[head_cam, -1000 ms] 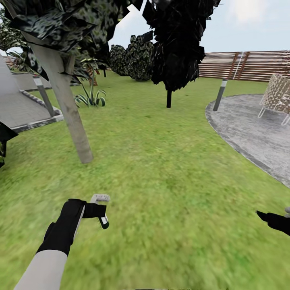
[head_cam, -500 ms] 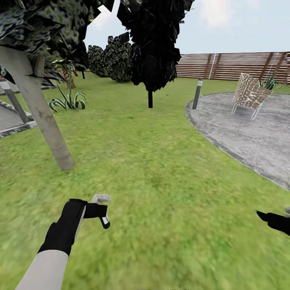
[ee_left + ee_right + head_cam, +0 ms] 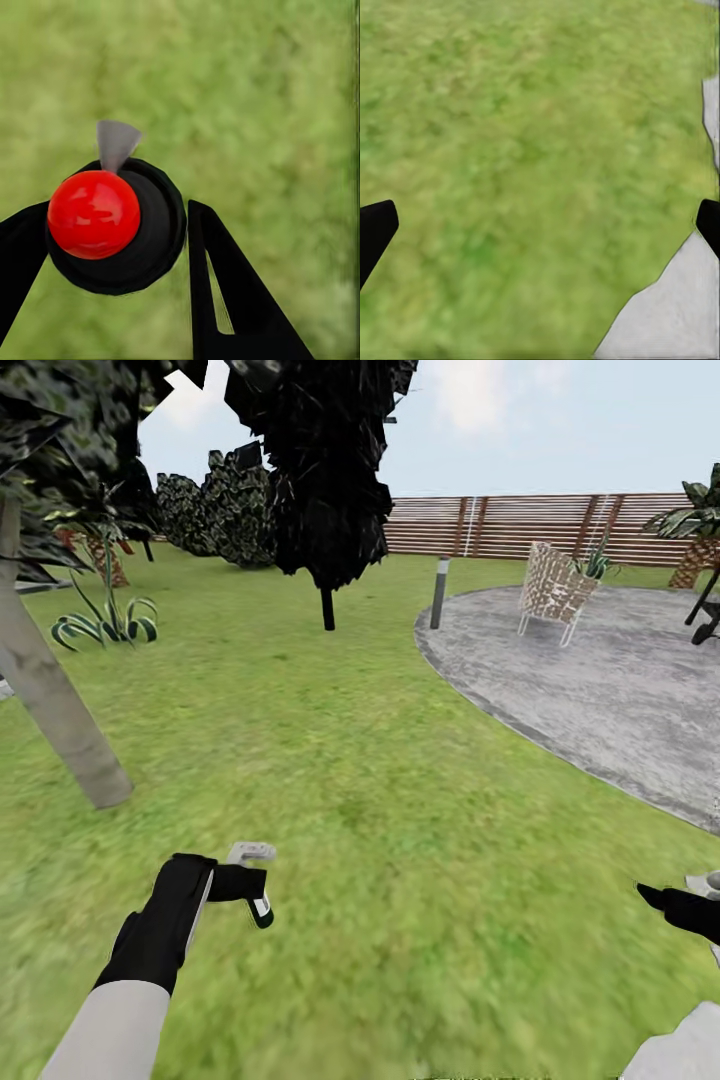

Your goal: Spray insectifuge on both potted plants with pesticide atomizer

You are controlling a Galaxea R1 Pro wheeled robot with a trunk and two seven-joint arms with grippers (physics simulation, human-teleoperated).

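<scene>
Counted: one pesticide atomizer, two grippers, left and right; one wicker chair; one bollard lamp.

black forearms, pale grey sleeves

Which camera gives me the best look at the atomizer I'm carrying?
The head view: the pesticide atomizer shows side-on in the left gripper, whitish trigger head up, over the lawn. The left wrist view sees it end-on, mostly its red nozzle tip. The right wrist view looks at grass.
</scene>
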